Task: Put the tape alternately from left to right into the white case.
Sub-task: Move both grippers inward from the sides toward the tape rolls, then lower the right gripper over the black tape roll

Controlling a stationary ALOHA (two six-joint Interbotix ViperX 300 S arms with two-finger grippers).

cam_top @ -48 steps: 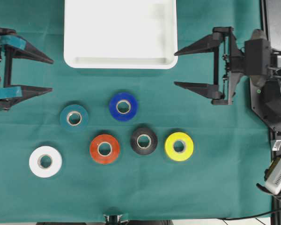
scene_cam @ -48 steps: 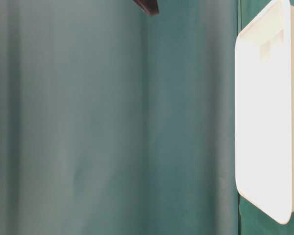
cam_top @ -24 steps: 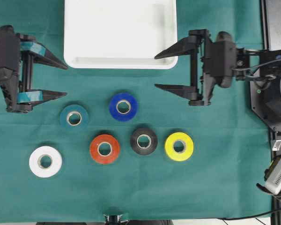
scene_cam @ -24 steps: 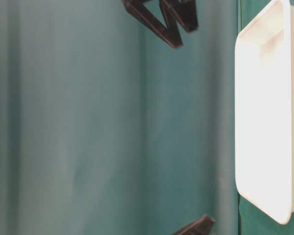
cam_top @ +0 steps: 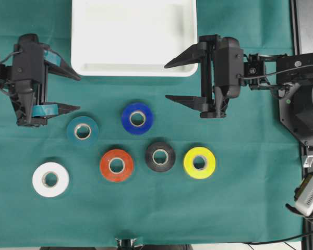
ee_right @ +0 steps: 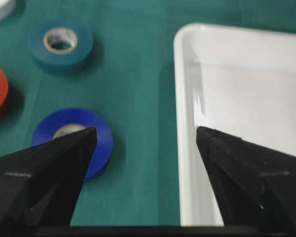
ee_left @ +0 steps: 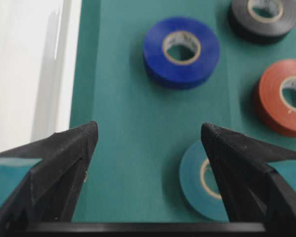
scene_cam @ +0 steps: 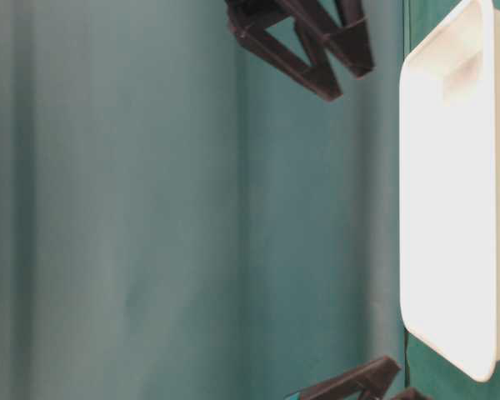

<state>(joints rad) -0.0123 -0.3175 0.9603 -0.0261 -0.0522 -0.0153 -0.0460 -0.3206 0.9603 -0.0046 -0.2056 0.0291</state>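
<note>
The white case (cam_top: 134, 31) lies empty at the back of the green cloth. In front of it lie the tape rolls: white (cam_top: 39, 179), teal (cam_top: 72, 131), red-orange (cam_top: 105, 165), blue (cam_top: 126, 119), black (cam_top: 150, 156) and yellow (cam_top: 189, 162). My left gripper (cam_top: 78, 92) hovers open, left of the case's front corner and just above the teal roll (ee_left: 192, 182). Nothing sits between its fingers (ee_left: 148, 128). At the case's front right corner my right gripper (cam_top: 166, 82) is open and empty (ee_right: 145, 132). One of its fingers is over bare cloth near the blue roll (ee_right: 101, 136) and the other over the case's rim (ee_right: 187, 148).
The right arm's base and dark equipment (cam_top: 302, 104) fill the right edge, with a pale device (cam_top: 310, 192) lower down. A camera mount (cam_top: 126, 242) pokes in at the front edge. The table-level view shows the case's side (scene_cam: 450, 208) and dark fingers (scene_cam: 317, 50).
Both arms have swung in toward the middle, the left gripper rightward and the right gripper leftward. Both stayed open. The rolls and the case have not moved.
</note>
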